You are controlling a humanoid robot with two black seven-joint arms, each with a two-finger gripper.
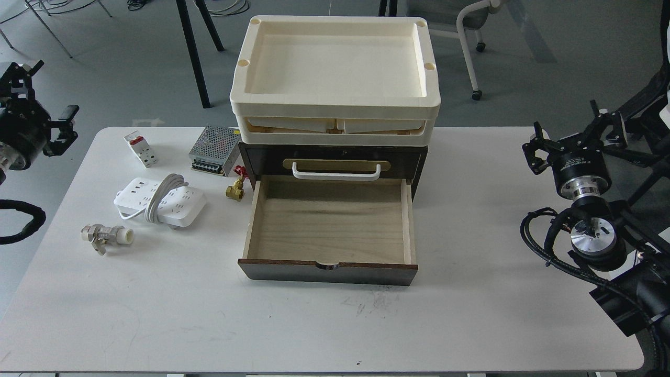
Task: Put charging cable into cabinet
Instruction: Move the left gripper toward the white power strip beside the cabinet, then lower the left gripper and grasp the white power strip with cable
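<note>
The charging cable (159,201), a white power strip with its cord wound around the middle, lies on the table left of the cabinet. The dark brown cabinet (335,155) stands at the table's middle back. Its lower drawer (330,226) is pulled open and its pale wood inside is empty. A white handle (336,172) sits on the drawer above. My left gripper (42,99) is open and empty at the far left edge, beyond the table and well away from the cable. My right gripper (573,135) is open and empty at the table's right edge.
Stacked cream plastic trays (335,112) sit on top of the cabinet. A perforated metal box (214,150), a small white red-switched block (140,148), a brass valve (234,191) and a white-ended valve (107,235) lie around the cable. A chair (471,31) stands behind.
</note>
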